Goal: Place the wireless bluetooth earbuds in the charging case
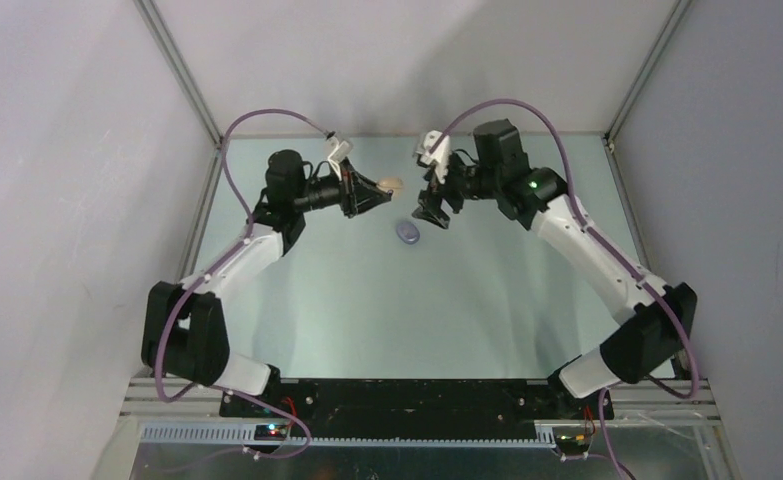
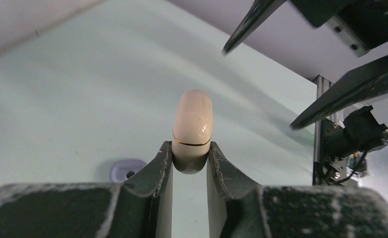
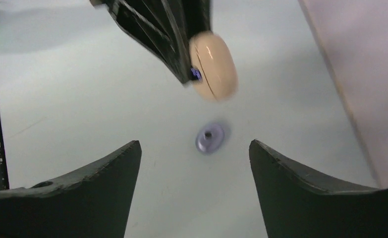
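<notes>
Top view: the left gripper (image 1: 377, 189) is clamped on the cream case (image 1: 393, 183), holding it in the air just beyond the lilac case (image 1: 408, 232) and slightly to its left. The lilac case lies on the table (image 1: 387, 310). The right gripper (image 1: 434, 214) hangs just right of the lilac case, jaws apart and holding nothing.

Left wrist: the cream case (image 2: 193, 119) is pinched at its near end by the jaws. It is shut, with a thin gold seam across it. The lilac case (image 2: 126, 169) lies on the table down-left of it. The right gripper (image 2: 260, 88) shows spread at upper right.

Right wrist: the right gripper (image 3: 194, 146) is wide apart. The lilac case (image 3: 210, 137), blurred and with a dark spot at its middle, lies on the table between the jaws. The cream case (image 3: 213, 64) hangs above it in the left gripper (image 3: 184, 52).
</notes>
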You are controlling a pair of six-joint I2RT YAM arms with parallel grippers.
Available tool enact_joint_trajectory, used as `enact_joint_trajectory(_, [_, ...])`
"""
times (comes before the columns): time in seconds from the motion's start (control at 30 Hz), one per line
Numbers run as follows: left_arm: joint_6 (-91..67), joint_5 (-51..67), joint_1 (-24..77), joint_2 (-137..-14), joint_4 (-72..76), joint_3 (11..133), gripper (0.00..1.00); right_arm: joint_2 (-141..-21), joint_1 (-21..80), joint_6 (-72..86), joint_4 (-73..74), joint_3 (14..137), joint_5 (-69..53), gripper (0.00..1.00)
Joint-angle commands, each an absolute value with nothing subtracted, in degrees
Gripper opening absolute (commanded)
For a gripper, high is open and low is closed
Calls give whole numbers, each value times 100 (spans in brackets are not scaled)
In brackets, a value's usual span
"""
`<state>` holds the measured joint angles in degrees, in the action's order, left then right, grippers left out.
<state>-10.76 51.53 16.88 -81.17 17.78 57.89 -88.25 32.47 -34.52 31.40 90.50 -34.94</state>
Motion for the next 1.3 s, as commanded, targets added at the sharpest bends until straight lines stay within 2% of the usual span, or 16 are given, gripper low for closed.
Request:
enact_joint_trajectory(0.0, [-1360, 5115, 1600, -8577, 1329, 5787, 2, -8123, 2723, -2647, 2693, 8124, -2310, 89])
enact_joint_trajectory(0.07, [-1433, 5115, 1566, -8805, 928, 5775, 4, -7870, 2353, -2170, 2898, 7709, -2456, 98])
enact_joint_trajectory(0.13, [-1450, 5132, 1557, -9022, 578, 5769, 6, -7618, 2039, -1873, 3203, 7382, -2593, 99])
enact_joint_trajectory(0.37, [-910, 5143, 1549, -10162, -1085, 6251, 13, -7379, 1614, -1837, 4135, 7007, -2529, 99])
enact_joint_trajectory(0.57, [-1001, 5047, 1555, -10744, -1406, 6361, 18, -7496, 1586, -1787, 3773, 7009, -2402, 99])
enact_joint_trajectory(0.73, [-797, 4587, 1563, -11209, -2270, 6732, 24, -7609, 1585, -1563, 3657, 7055, -2326, 99])
enact_joint_trajectory(0.83, [-740, 4068, 1567, -11216, -2440, 6802, 38, -7718, 1589, -1430, 3611, 7181, -2090, 99])
enact_joint_trajectory(0.87, [-717, 3963, 1558, -11138, -2502, 6800, 49, -7761, 1588, -1267, 3597, 7229, -1902, 99])
enact_joint_trajectory(0.9, [-632, 3876, 1548, -11102, -2538, 6820, 53, -7858, 1595, -1200, 3604, 7382, -1839, 99])
enact_joint_trajectory(0.97, [-477, 3809, 1493, -10988, -2744, 6892, 69, -7975, 1587, -1080, 3606, 7609, -1798, 99])
enact_joint_trajectory(1.0, [-345, 3794, 1467, -10938, -2938, 6931, 92, -8008, 1589, -1059, 3571, 7685, -1796, 99])
enact_joint_trajectory(1.07, [-148, 3773, 1380, -10838, -3313, 7096, 99, -8126, 1588, -1001, 3518, 7948, -1749, 99])
enact_joint_trajectory(1.27, [-39, 3423, 848, -9782, -3489, 7389, 100, -8667, 1583, -147, 3020, 8956, -841, 99])
